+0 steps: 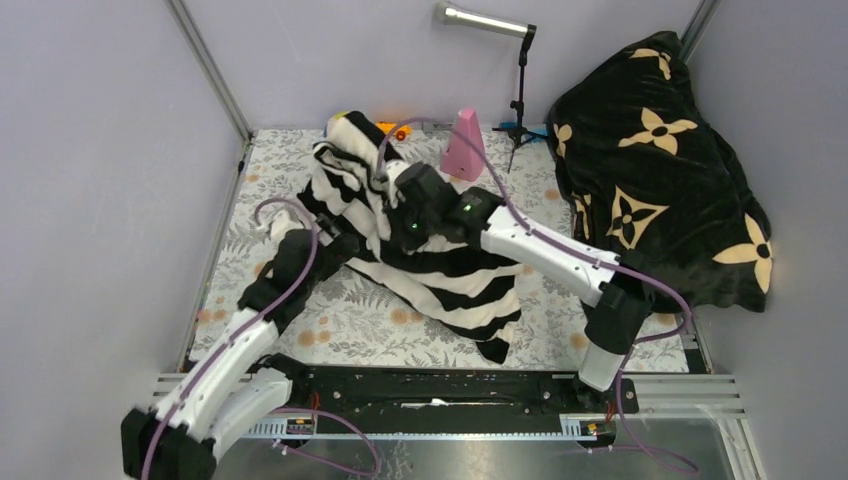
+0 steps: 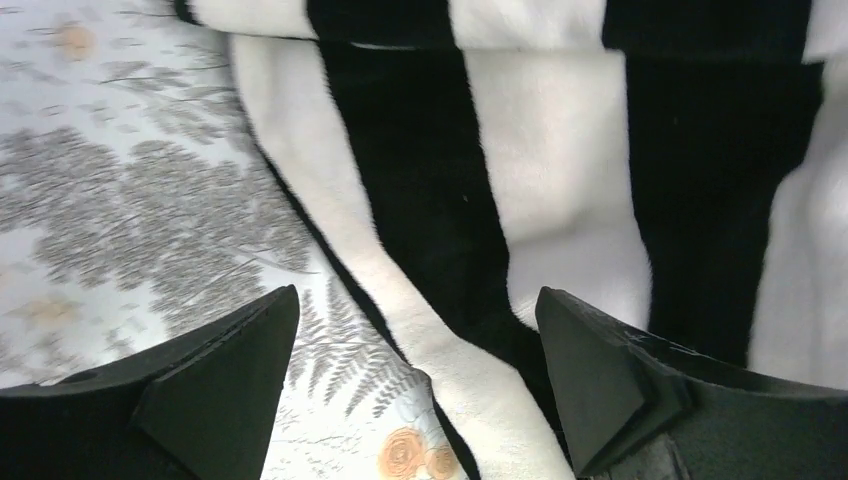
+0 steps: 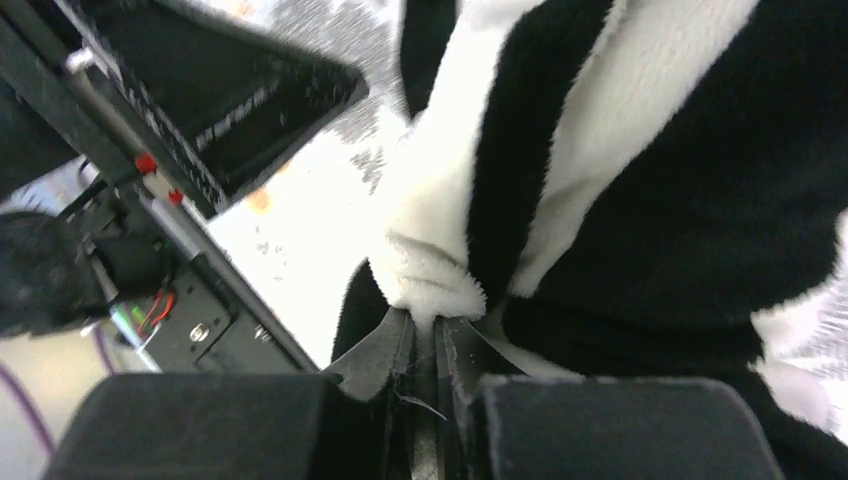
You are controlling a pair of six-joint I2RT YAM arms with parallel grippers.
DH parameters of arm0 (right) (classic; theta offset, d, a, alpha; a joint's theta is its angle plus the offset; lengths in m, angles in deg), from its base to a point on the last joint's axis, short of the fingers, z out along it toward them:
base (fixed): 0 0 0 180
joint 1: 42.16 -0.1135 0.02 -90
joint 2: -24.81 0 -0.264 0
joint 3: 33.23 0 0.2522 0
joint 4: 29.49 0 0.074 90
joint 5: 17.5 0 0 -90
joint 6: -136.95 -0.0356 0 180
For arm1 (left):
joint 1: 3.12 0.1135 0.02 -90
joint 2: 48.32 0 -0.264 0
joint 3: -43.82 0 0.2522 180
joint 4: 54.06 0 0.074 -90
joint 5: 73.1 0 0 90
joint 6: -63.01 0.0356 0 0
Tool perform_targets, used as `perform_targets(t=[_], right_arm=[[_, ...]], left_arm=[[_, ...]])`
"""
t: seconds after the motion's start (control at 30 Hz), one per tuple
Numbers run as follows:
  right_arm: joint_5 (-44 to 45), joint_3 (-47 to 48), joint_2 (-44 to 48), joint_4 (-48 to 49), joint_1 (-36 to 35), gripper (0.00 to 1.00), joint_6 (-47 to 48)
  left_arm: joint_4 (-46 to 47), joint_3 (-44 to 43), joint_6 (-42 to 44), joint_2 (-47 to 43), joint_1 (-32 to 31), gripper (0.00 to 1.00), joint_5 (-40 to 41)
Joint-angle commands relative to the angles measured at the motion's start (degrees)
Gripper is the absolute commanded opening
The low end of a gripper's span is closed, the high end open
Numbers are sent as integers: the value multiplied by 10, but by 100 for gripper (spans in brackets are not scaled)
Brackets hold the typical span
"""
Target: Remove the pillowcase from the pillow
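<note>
While the overhead camera looks down, the pillowcase [image 1: 440, 275] sprawls in a striped heap across the middle of the flowered table [image 1: 350, 325]. The right gripper [image 1: 392, 200] is up above its middle, the left gripper [image 1: 338, 246] at its left edge, and a black blanket [image 1: 650, 190] is piled at the back right. Over to the left wrist: its 2 fingers [image 2: 220, 380] stand wide apart, gripping nothing, with striped fabric lying just ahead. Right wrist now: jaws pressed together, pinching a fold of that pillowcase [image 3: 430, 280].
</note>
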Motion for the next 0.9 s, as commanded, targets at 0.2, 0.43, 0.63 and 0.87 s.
perform_targets(t=[0.2, 0.43, 0.63, 0.87], right_arm=[[-205, -165, 54, 115, -72, 18, -59], [-257, -240, 10, 206, -119, 22, -110], [-172, -248, -65, 208, -137, 23, -125], [67, -207, -157, 131, -105, 24, -97]], left_arm=[[-189, -9, -51, -85, 55, 95, 67], [-291, -136, -27, -134, 55, 99, 153], [-337, -150, -45, -141, 55, 99, 179], [-340, -170, -20, -151, 55, 99, 204]])
